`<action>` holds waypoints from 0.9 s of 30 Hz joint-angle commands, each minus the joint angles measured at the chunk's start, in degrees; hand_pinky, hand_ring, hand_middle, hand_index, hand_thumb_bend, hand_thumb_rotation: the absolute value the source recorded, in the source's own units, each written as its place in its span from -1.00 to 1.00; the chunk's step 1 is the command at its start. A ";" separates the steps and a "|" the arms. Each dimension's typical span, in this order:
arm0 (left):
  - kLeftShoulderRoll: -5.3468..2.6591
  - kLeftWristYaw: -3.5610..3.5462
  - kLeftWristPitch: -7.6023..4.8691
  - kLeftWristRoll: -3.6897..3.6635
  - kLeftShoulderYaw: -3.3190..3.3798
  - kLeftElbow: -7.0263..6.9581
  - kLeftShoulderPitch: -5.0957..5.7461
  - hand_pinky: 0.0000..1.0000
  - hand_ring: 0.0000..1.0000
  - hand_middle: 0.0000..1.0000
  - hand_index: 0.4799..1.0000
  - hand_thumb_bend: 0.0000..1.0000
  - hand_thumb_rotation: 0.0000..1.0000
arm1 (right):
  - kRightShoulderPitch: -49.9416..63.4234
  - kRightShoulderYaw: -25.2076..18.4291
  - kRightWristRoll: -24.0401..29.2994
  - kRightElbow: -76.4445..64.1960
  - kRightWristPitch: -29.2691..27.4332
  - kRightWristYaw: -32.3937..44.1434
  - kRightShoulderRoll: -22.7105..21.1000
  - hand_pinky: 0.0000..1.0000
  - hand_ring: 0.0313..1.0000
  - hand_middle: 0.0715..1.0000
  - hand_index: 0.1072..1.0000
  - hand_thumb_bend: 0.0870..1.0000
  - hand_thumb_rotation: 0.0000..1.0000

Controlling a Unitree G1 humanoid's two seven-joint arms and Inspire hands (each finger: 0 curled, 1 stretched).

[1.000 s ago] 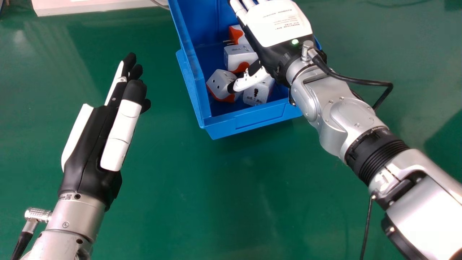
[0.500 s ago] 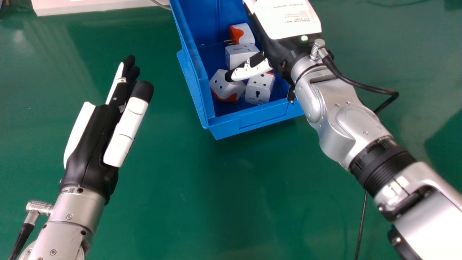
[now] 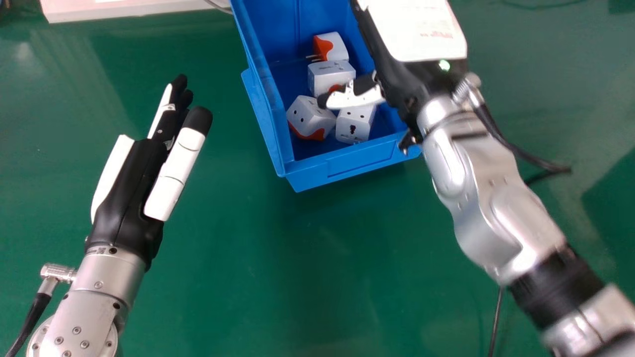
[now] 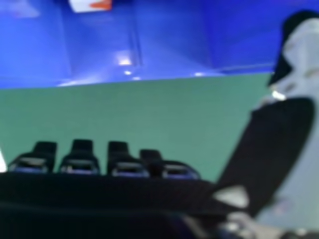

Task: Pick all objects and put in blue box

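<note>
You've got your right hand (image 3: pixel 419 37) over the right side of the blue box (image 3: pixel 347 166), arm in from the right of the head view. Its fingers (image 4: pixel 79 159) are relaxed and stand apart from the thumb (image 3: pixel 354 99), clamped on nothing. Thumb reaches in across the box and hides part of the adapters under it; can't tell you if it touches any. Four white and orange plug adapters are in the box: rear one (image 3: pixel 338 47) with its pins toward the box's left wall, middle one (image 3: pixel 330 75) just in front of it, front left one (image 3: pixel 311 119) tilted, front right one (image 3: pixel 353 128) just beside that, near the front wall. Right hand view gives you the blue wall, a bit of white and orange by the edge, and green surface between wall and fingers. Box sits on the green bench (image 3: pixel 278 277). Your left hand (image 3: pixel 131 193) is above the bench at the left, well apart from the box, fingers straight and holding nothing. Pale slab (image 3: pixel 124 10) lies at the far left, thin cable (image 3: pixel 218 6) at its right end
</note>
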 commanded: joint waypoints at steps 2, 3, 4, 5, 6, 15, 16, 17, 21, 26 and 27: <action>0.72 -0.39 -2.14 -0.43 0.47 0.63 -0.88 0.93 1.00 1.00 1.00 0.61 1.00 | 6.32 -1.81 -2.48 -11.90 2.12 0.81 -0.36 0.96 1.00 1.00 1.00 -0.05 -0.40; 0.79 -0.46 -2.34 -0.47 0.52 0.98 -1.03 0.93 1.00 1.00 1.00 0.61 1.00 | 8.53 -1.97 -2.90 -14.70 2.50 0.83 -0.32 0.96 1.00 1.00 1.00 -0.06 -0.40; 0.84 -0.52 -2.57 -0.51 0.56 1.42 -1.27 0.93 1.00 1.00 1.00 0.61 1.00 | 10.86 -2.24 -3.13 -17.34 2.64 0.55 -0.05 0.96 1.00 1.00 1.00 -0.08 -0.39; 0.86 -0.57 -2.73 -0.53 0.59 1.71 -1.42 0.93 1.00 1.00 1.00 0.61 1.00 | 12.43 -2.46 -3.34 -19.10 2.71 0.42 0.17 0.97 1.00 1.00 1.00 -0.10 -0.39; 0.87 -0.66 -2.97 -0.59 0.65 2.09 -1.56 0.93 1.00 1.00 1.00 0.61 1.00 | 14.59 -2.76 -3.48 -21.39 2.76 0.11 0.55 0.97 1.00 1.00 1.00 -0.12 -0.38; 1.20 -1.69 -4.81 -1.18 1.36 5.35 -2.95 0.96 1.00 1.00 1.00 0.59 1.00 | 36.21 -5.45 0.79 -36.85 -2.02 -5.36 5.60 0.98 1.00 1.00 1.00 -0.19 -0.26; 1.24 -1.79 -5.02 -1.27 1.46 5.67 -3.04 0.96 1.00 1.00 1.00 0.59 1.00 | 37.92 -5.71 1.49 -37.06 -3.23 -6.22 5.79 0.98 1.00 1.00 1.00 -0.19 -0.26; 1.28 -1.88 -5.25 -1.37 1.54 5.99 -3.13 0.97 1.00 1.00 1.00 0.59 1.00 | 39.61 -6.02 2.32 -36.95 -4.66 -7.25 5.84 0.98 1.00 1.00 1.00 -0.20 -0.24; 1.34 -2.26 -6.42 -1.97 1.79 7.10 -3.12 0.97 1.00 1.00 1.00 0.57 1.00 | 44.77 -7.24 5.00 -35.29 -9.66 -10.55 6.14 0.97 1.00 1.00 1.00 -0.26 -0.18; 1.39 -3.07 -8.39 -3.02 2.44 8.48 -2.65 0.98 1.00 1.00 1.00 0.55 1.00 | 50.17 -9.02 10.52 -34.75 -13.29 -10.91 7.20 0.93 1.00 1.00 1.00 -0.32 -0.03; 1.41 -3.23 -8.99 -3.28 2.56 8.91 -2.47 0.99 1.00 1.00 1.00 0.54 1.00 | 51.40 -9.56 12.63 -34.90 -14.17 -10.50 7.41 0.91 1.00 1.00 1.00 -0.32 0.02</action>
